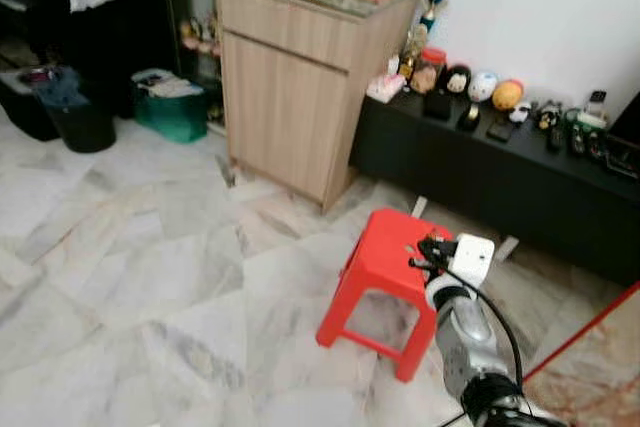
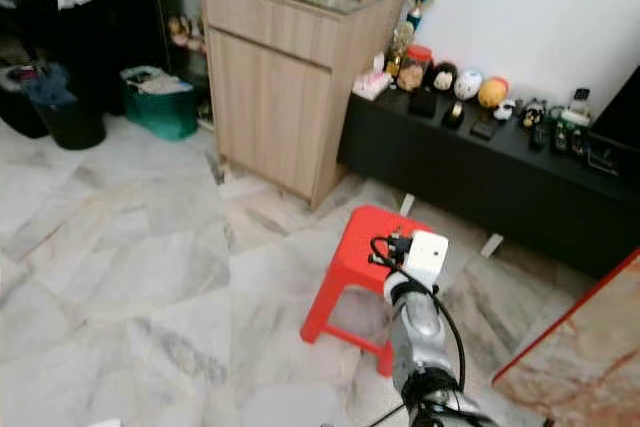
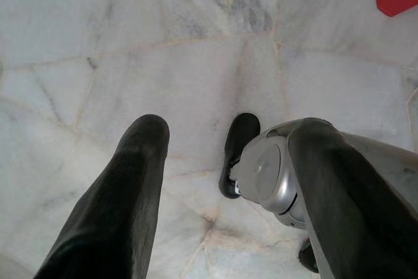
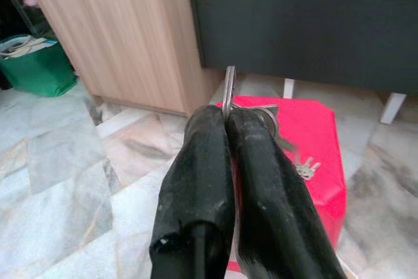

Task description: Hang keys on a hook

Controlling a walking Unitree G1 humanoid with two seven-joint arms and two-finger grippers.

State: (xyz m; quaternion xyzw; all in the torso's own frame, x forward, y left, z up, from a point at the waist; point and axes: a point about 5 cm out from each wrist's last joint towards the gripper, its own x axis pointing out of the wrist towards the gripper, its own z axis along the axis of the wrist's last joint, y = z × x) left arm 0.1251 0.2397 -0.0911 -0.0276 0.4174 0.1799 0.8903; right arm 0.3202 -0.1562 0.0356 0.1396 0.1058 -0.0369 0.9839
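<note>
- We see our right gripper [image 4: 228,119] held out over a red stool [image 1: 385,257].
- Its two black fingers [image 4: 202,161] are pressed tight together, and they pinch a thin metal key ring [image 4: 228,89] between the tips.
- The keys [image 4: 304,168] hang from that ring, just beside the fingers and above the top of the red stool.
- From the head view we see the right gripper [image 1: 428,250] at the end of our silver arm, with a white box on the wrist.
- The stool stands on a pale marble floor [image 1: 120,277].
- Behind the stool is a light wood cabinet [image 1: 300,97] with small things on top.
- Next to the cabinet, a long black bench [image 1: 500,177] runs by the white wall. Little toys and round figures sit in a row on it.
- Far off on the left are a green basket [image 1: 172,107] and a dark bin [image 1: 75,117].
- Our left gripper [image 3: 215,181] hangs low and points down at the floor.
- Its two black fingers [image 3: 124,200] are spread wide apart and hold nothing.
- Between those fingers we see our own black wheel [image 3: 238,151] on the marble.
</note>
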